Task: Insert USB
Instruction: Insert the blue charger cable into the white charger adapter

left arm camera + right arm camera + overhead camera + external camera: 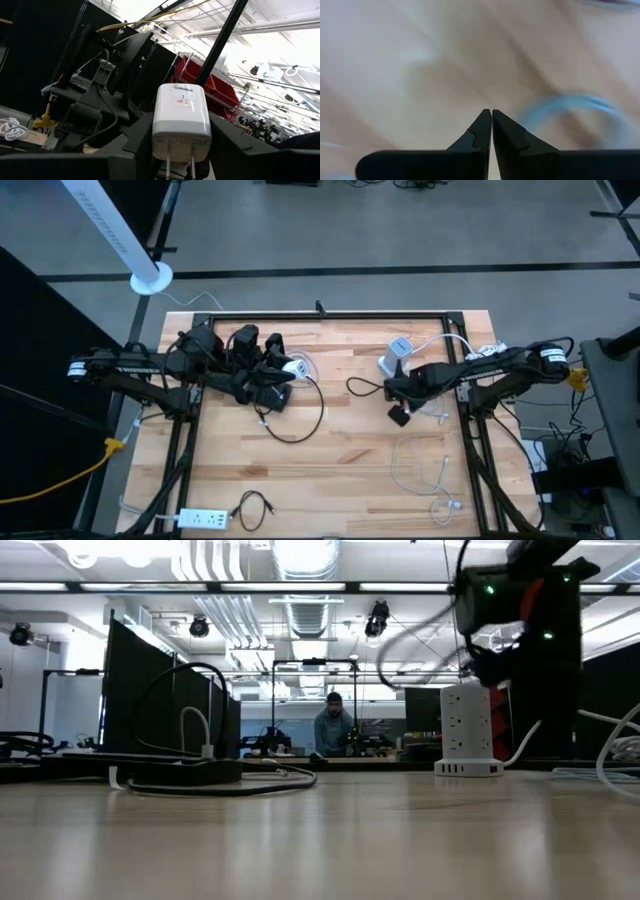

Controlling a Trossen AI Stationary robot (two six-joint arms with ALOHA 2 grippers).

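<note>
My left gripper [292, 368] is closed on a white wall charger [181, 122] above the table's far left part. A black USB cable [300, 420] lies looped on the wood just near of it, one end [263, 418] free. My right gripper [398, 412] points straight down over the table's right half. Its fingers [491, 117] are shut with nothing between them. A white cable loop [575, 105] lies on the wood beside it. My left gripper pinches the charger by its two opposite side faces [156, 135], one finger on each. The fingers come about level from the table's left, tipped a little upward. The charger is lifted clear of the table, with its two metal prongs [180, 165] pointing back toward the wrist.
A white power tower [397, 352] stands at the far right, also in the low view [468, 730]. Loose white cables [420, 470] lie near right. A white power strip [205, 520] and a small black cable [252, 508] lie near left. A person [332, 730] sits beyond the table.
</note>
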